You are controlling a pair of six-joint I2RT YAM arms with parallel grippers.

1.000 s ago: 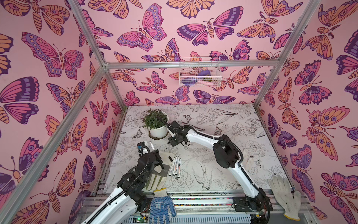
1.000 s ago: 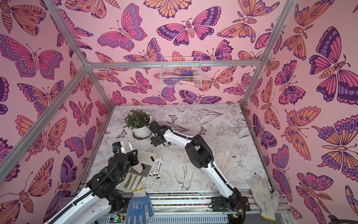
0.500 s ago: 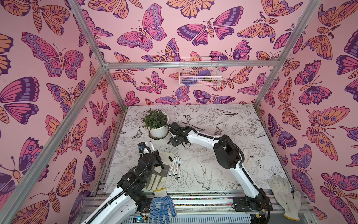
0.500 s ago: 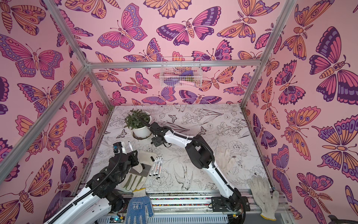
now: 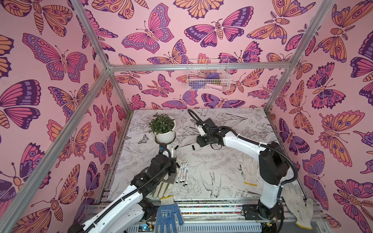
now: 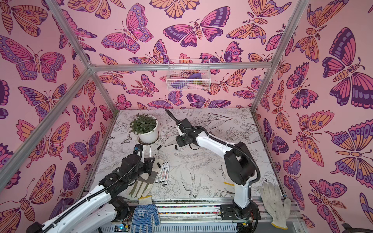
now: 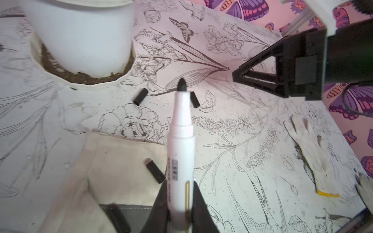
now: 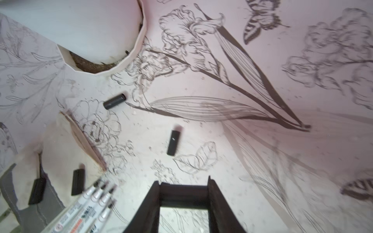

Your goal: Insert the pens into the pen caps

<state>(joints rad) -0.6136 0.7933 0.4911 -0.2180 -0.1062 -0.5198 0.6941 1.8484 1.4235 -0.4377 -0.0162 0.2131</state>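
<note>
A pen (image 7: 180,141) sat clamped by the rear of its barrel in the left claw (image 7: 179,193), the jaws drawn in tight against it and the bare dark tip pointing away from the wrist, toward the far side of the counter (image 5: 222,159). That hold left the whole nose of the pen free, which looked like its purpose: a cap could slide on without meeting the jaws. In both top views the pen stood nearly upright, just near of the plant pot (image 5: 165,136).

The right claw (image 8: 182,181) hung close over the counter to the right of the pot, its jaws partly apart with a black cap held between them. The closest loose cap (image 8: 174,142) lay flat just beyond the jaws, apart from them, turned so that they would close across its width. A second cap (image 8: 114,101) lay further left, near the pot. Two more caps (image 8: 77,182) rested on a pale glove (image 5: 161,188) under the left arm (image 5: 129,193), one of them on its grey patch (image 8: 26,211). The fifth was the one in the right claw.

Four other pens (image 5: 182,173) lay close side by side just right of that glove, tips bare, between the two arms and seemingly within reach of either. No pen wore a cap, so the task looked barely begun.
</note>
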